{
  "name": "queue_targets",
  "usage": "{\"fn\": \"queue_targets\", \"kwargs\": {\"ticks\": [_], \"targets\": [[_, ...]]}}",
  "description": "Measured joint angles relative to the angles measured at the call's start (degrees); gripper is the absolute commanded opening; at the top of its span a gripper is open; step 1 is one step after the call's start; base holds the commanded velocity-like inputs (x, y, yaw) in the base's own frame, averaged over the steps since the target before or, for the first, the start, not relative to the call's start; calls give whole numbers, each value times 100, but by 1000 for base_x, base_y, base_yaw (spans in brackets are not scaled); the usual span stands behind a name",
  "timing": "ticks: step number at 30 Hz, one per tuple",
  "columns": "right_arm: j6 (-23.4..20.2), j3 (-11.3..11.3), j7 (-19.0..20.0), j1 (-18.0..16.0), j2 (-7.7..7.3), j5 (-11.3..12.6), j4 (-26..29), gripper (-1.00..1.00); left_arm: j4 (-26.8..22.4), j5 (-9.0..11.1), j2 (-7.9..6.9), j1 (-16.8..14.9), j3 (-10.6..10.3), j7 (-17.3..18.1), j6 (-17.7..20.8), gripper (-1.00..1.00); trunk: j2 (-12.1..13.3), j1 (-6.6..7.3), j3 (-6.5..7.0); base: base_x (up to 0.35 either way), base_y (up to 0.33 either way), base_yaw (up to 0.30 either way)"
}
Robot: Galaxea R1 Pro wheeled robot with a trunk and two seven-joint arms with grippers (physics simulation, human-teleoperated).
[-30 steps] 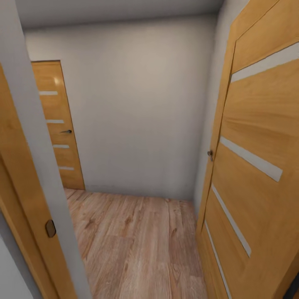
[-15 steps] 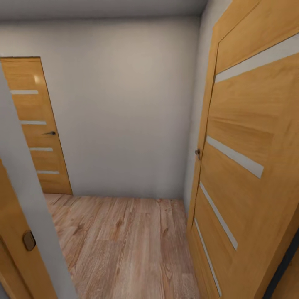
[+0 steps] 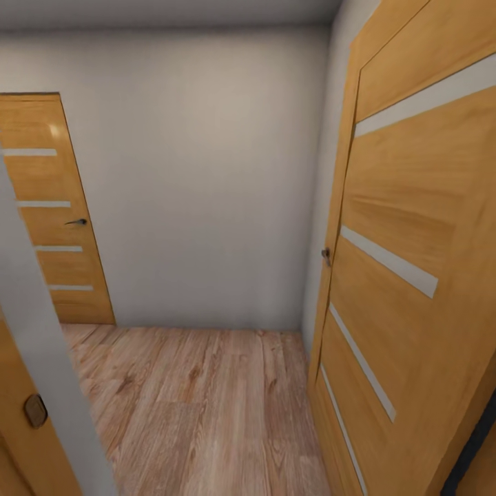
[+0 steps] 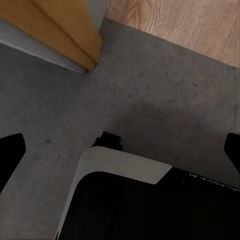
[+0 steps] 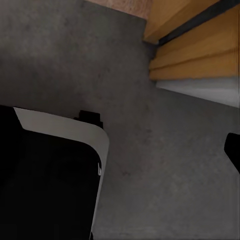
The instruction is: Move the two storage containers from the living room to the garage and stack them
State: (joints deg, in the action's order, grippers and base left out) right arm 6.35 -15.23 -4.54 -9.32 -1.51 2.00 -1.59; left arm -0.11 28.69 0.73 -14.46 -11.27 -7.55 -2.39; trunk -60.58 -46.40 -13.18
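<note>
I am in transit, crossing from the dark grey concrete floor (image 4: pixel 150 95) onto light wood planks (image 3: pixel 200 406) between honey-brown panelled doors (image 3: pixel 413 262). Both pincers look wide and empty, I think; no bins are in sight, so next I drive on to find them.

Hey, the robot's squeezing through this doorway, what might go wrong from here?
1. The open wooden door stands very near on the right, so the base or right arm may scrape it.
2. The grey door frame crowds the left side and could catch the left arm.
3. The left claw hangs open over dark concrete floor beside the robot's base, holding nothing.
</note>
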Motion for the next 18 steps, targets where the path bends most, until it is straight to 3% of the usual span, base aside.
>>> {"fn": "queue_targets", "kwargs": {"ticks": [18], "targets": [[4,-11,0,-1,-9,-17,0,100,0,1,2,0,-1,0,0,100,0,1,0,313,0,0]]}}
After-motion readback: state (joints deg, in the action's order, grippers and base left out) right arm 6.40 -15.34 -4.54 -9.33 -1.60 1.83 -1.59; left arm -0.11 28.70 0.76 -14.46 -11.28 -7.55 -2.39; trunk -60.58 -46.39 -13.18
